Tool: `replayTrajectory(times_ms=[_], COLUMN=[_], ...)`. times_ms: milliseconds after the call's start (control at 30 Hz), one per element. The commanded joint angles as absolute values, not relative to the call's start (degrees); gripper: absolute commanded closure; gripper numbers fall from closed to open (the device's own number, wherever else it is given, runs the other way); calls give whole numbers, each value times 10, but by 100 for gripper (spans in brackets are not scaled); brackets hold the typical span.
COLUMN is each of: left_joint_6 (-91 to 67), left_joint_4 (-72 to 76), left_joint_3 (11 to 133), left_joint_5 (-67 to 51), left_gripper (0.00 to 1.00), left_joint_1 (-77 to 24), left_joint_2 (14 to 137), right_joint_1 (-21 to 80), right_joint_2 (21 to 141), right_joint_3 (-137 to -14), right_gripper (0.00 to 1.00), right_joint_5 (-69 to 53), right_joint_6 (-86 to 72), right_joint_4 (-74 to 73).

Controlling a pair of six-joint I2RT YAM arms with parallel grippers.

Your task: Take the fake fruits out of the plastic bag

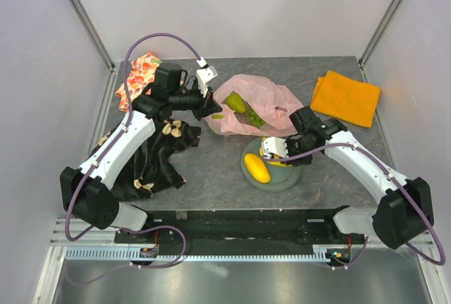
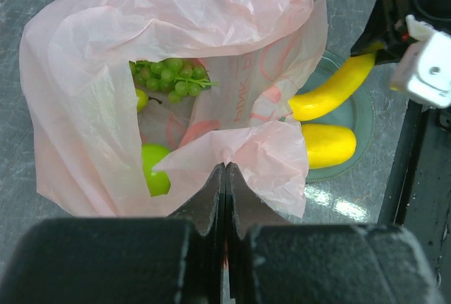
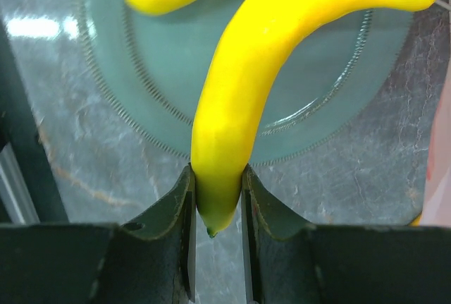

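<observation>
Left gripper [image 2: 225,174] clenched on bag [image 2: 176,22] rim, apparently to keep its mouth open; right gripper [image 3: 218,202] grasps banana [image 3: 239,99] end over plate [image 3: 151,64] beside mango [image 2: 331,145], presumably to set it down; grapes [image 2: 173,78] and green fruit [image 2: 155,170] lie inside bag

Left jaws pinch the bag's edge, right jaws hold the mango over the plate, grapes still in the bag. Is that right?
One slip: the right jaws hold the banana, not the mango, as the right wrist view shows. The mango lies on the plate. The rest stands: left jaws pinch the edge of the bag, banana over the plate, grapes in the bag.
</observation>
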State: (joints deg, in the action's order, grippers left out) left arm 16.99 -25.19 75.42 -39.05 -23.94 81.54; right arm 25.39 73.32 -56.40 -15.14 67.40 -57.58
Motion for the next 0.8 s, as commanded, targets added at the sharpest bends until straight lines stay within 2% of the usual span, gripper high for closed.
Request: replayTrajectory(times_ms=[0,567,667,767], left_joint_6=[173,171,172,171], left_joint_4=[-246,-246,-245,-245], left_joint_3=[766,783,782,781], left_joint_5=[-388,-400,-401,-401], left_gripper=[98,98,98,98], left_joint_1=[-236,-236,-236,-236], left_joint_2=[802,831,832,832], right_joint_1=[253,254,254,254], right_joint_2=[767,835,846,872], right_joint_3=[-558,-526,-526,-541], right_gripper=[94,86,82,64], right_joint_5=[-162,-214,-215,-238], right_joint_6=[599,454,453,469], right_joint_4=[-494,-415,-412,-441])
